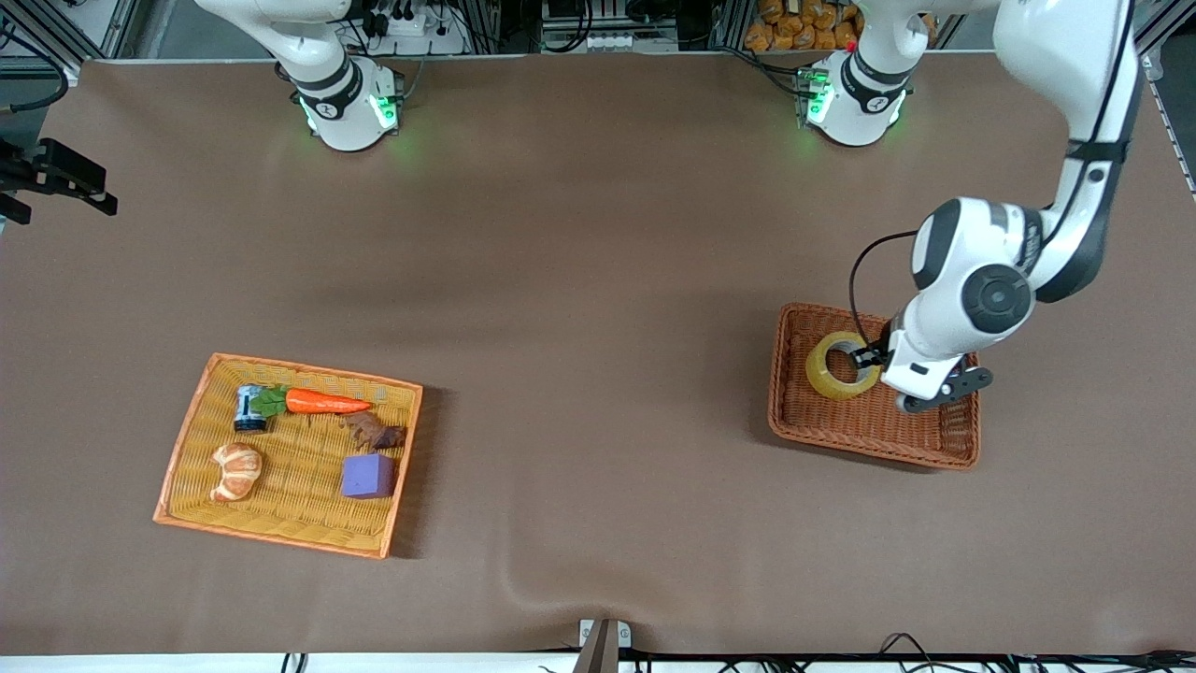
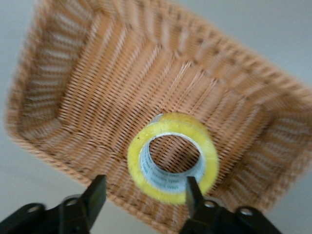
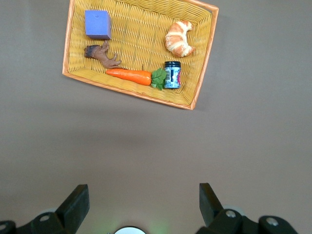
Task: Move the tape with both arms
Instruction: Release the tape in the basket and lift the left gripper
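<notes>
Your left gripper [image 2: 141,195] moves above the brown basket [image 1: 934,449], jaws wide, clear of the tape [image 1: 839,366] ring. Your right gripper [image 3: 141,202] waits high over bare surface, jaws wide, ready to receive.

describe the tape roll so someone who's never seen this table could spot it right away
Find the dark brown wicker basket at the left arm's end of the table. The tape sits inside it, a translucent yellowish ring with a grey inner core, with the open left claw above it. It is the only item in that basket; every other object lies in the orange-rimmed tray.
</notes>
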You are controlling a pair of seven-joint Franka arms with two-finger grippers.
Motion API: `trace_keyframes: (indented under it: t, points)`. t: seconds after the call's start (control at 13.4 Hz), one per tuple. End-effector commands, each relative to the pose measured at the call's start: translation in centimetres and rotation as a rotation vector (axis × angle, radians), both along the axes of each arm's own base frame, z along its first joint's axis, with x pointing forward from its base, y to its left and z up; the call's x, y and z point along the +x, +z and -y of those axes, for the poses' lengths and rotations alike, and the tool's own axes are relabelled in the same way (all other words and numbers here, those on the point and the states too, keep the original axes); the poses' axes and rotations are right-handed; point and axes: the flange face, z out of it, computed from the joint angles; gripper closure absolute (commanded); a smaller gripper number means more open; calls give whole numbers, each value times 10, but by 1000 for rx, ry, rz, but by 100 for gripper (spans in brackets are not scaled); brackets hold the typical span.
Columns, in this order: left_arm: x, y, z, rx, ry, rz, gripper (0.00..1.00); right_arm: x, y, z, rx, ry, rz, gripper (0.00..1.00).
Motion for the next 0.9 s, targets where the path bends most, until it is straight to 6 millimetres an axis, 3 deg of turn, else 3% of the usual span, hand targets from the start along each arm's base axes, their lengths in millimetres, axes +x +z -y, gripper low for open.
trace_keyframes:
  t: [0.0,0.15,0.22,0.3,0.6,0.82]
  points:
    - [18,131,-1,28,-40,33,0,1,7,1,-2,-18,2,0]
    - [13,201,1,23,-90,62,0,1,8,2,-2,-20,5,0]
    - [0,236,2,14,-125,113,0,3,8,-1,-2,-12,7,0]
    - [-10,257,3,-2,-175,140,0,4,7,-3,-3,-9,8,0]
    - [-34,297,-2,-13,-225,184,0,5,7,-2,-3,-9,13,0]
    - [-41,302,-36,-56,-250,161,0,4,7,-2,-1,-11,13,0]
